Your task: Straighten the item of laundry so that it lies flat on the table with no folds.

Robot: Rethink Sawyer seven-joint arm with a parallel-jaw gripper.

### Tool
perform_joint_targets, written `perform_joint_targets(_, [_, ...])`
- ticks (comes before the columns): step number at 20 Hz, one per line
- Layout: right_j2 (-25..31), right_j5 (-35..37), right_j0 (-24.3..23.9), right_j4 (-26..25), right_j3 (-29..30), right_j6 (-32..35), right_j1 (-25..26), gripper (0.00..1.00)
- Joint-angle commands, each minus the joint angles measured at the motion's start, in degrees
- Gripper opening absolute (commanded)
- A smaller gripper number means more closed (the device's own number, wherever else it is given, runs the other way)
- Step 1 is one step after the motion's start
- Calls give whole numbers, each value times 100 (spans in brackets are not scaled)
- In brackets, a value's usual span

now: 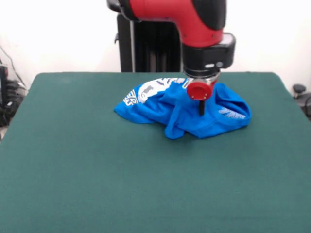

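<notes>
The item of laundry [181,110] is a bright blue T-shirt lying crumpled in a heap on the far middle of the dark green table [97,174]. Its cloth is bunched into thick folds. White graphic and lettering show on its left and top parts, and a small white print shows on its right side. My gripper [201,112] hangs straight down from the red and black arm over the heap's middle-right, its dark tip right at the cloth. I cannot see whether it touches or holds the shirt.
Green cloth stretches wide in front of the shirt and to both sides. Cables and dark gear [8,92] sit beyond the table's left edge. A small black object [299,90] stands off the right corner. A white wall is behind.
</notes>
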Motion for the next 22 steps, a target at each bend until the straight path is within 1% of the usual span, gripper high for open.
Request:
perform_joint_targets(1, [1047, 272, -401, -347, 249, -1046, 300, 0])
perform_joint_targets(4, [1377, 394, -633, -385, 383, -1072, 201, 0])
perform_joint_targets(7, [1595, 612, -734, -341, 636, -909, -123, 0])
perform_joint_targets(10, [1644, 714, -636, -243, 817, -635, -417, 0])
perform_joint_targets(12, [1673, 708, -578, -203, 879, -514, -505, 0])
perform_joint_targets(15, [1681, 514, -483, -186, 934, -373, -516, 0])
perform_joint_targets(20, [1451, 663, -221, -140, 1024, -165, -857, 0])
perform_joint_targets(22, [1415, 626, -161, -124, 1021, -137, -837, 0])
